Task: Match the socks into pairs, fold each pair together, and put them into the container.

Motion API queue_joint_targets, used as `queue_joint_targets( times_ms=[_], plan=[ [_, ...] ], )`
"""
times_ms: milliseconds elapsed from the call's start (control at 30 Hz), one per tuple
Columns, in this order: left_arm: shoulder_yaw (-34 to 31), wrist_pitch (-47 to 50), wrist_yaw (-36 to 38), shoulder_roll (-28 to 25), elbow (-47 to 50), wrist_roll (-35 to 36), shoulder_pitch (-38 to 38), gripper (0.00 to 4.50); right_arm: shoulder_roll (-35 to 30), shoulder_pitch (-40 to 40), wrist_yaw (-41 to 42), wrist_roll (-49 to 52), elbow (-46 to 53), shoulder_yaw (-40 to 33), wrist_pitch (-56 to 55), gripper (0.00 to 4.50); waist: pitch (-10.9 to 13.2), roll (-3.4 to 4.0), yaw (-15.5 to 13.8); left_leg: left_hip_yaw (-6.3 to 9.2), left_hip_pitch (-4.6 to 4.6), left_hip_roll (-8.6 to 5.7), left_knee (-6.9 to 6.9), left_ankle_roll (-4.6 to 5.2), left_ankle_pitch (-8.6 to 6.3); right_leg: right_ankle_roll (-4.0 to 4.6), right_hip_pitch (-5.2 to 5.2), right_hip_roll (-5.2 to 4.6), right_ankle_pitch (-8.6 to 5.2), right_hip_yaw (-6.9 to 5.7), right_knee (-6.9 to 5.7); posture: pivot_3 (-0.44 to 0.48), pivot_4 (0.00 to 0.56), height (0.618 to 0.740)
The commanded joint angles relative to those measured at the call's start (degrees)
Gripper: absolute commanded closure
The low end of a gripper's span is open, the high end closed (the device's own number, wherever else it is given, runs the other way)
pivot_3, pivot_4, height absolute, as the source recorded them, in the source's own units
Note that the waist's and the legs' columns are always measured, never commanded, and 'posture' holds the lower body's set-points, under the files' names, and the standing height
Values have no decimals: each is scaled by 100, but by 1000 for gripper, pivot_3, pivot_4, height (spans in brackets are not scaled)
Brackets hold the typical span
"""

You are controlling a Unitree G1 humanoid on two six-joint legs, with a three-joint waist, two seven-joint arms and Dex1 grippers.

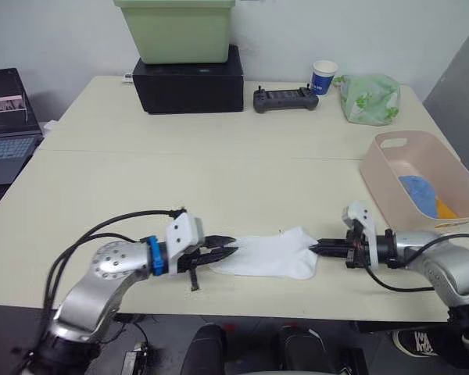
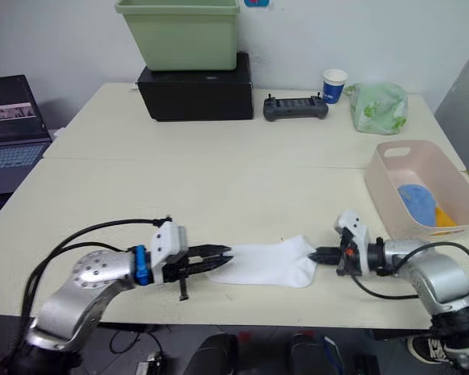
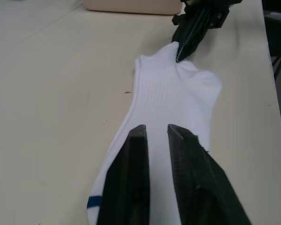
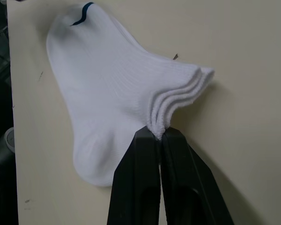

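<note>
Two white socks lie stacked flat near the table's front edge; a dark blue mark shows at their toe end. My right gripper is shut on the layered cuffs. The left gripper rests over the toe end, its fingers a narrow gap apart above the fabric, gripping nothing. The container, a pale pink tub, stands at the right with a light blue pair and an orange pair inside.
At the back stand a light green bin on a black box, a black controller, a paper cup and a pale green bag. A laptop sits far left.
</note>
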State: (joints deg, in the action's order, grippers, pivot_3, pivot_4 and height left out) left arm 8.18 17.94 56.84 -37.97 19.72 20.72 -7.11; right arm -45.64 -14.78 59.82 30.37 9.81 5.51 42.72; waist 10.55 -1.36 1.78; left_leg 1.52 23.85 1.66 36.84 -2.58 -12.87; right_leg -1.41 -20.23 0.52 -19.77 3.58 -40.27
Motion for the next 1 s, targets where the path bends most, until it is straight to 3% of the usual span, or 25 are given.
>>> queue_joint_targets(
  times_ms=[33,333,567,667,733,833,1000],
  plan=[
    [370,-155,125,184,-329,-230,-317,4490,-145,-126,336,18,-93,-91,-141,4500,0,0,-1,2,2,1,-1,4,-2,0,0,1,0,-2,2,0,150,740],
    [1213,-452,96,707,-1326,-1134,-1100,4490,-173,-315,642,-159,-414,-29,-296,4500,0,0,-2,1,4,3,4,12,-7,0,2,6,1,1,9,0,150,740],
    [1485,-347,159,698,-1542,-1496,-1113,4490,-61,-402,646,460,68,-297,371,4500,-2,3,2,4,3,5,3,12,-7,0,4,7,1,0,7,0,150,740],
    [1516,-323,187,666,-1525,-1516,-987,4490,605,-840,28,1942,560,-758,1724,4500,-3,5,14,4,1,6,5,12,-7,0,6,7,2,1,7,0,150,740],
    [1456,-320,128,707,-1515,-1485,-957,4490,1143,-1027,-428,2419,723,-818,2130,4500,-4,8,27,4,-1,13,3,12,-7,1,7,7,2,3,4,0,150,740],
    [1309,-195,64,833,-1470,-1294,-941,4490,1766,-1156,-935,2584,656,-723,2336,4500,-6,8,-13,22,1,15,2,12,-7,0,10,7,2,-14,6,0,150,740],
    [1067,25,96,781,-1276,-1074,-842,4490,2180,-1182,-1002,2137,456,-167,2010,4500,-6,8,-10,16,11,-2,6,12,-7,-1,6,-4,1,-14,11,0,150,740]
  ],
)
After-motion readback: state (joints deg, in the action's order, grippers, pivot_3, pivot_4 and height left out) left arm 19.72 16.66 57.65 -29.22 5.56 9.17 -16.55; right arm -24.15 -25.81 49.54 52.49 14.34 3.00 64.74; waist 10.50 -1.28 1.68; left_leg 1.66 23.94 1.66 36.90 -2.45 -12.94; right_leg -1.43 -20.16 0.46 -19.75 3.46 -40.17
